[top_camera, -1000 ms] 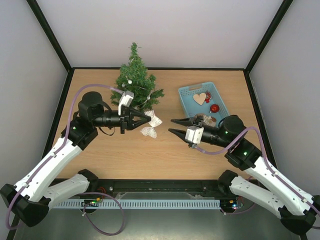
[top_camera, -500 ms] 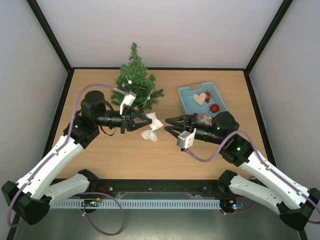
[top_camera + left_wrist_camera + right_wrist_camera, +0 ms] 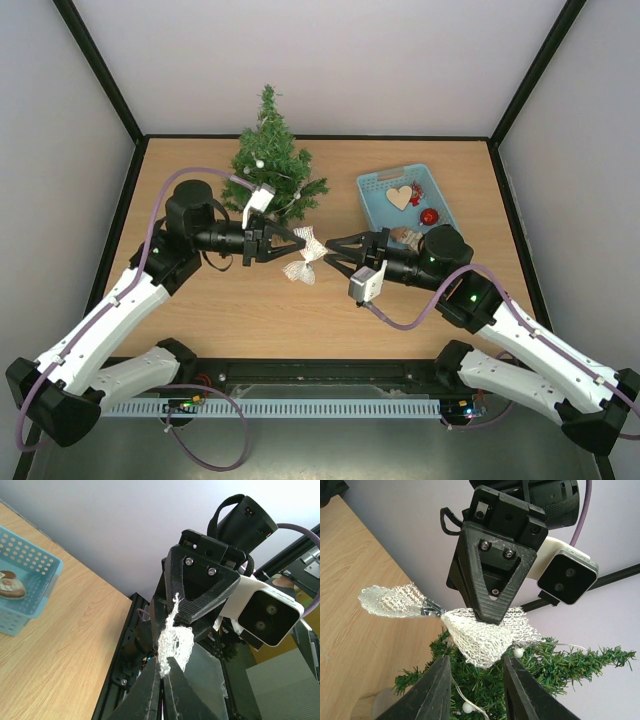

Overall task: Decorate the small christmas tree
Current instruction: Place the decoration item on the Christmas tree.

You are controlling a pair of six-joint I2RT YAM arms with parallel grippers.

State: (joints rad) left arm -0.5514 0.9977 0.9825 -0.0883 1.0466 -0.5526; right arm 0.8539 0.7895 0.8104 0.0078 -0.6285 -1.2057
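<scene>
Pinching a white mesh bow [image 3: 304, 256] by one lobe, the left end effector [image 3: 298, 242] is holding it in the air over the middle of the tabletop [image 3: 250, 305], its jaws closed tight on the fabric. The right end effector [image 3: 332, 248] is facing it tip to tip with jaws narrowly parted. In the right wrist view the bow's lower lobe is hanging just above the gap between its fingers [image 3: 432, 692]; whether they are touching the mesh cannot be told. The bow's long axis is running across the line joining the two arms. The small christmas tree [image 3: 272, 165] is standing upright at the far edge, left of centre, beyond the left end effector, which is the nearer one. The blue basket [image 3: 375, 183] toward the far right corner is holding a wooden heart [image 3: 400, 196], a red bauble [image 3: 429, 215] and perhaps other pieces.
</scene>
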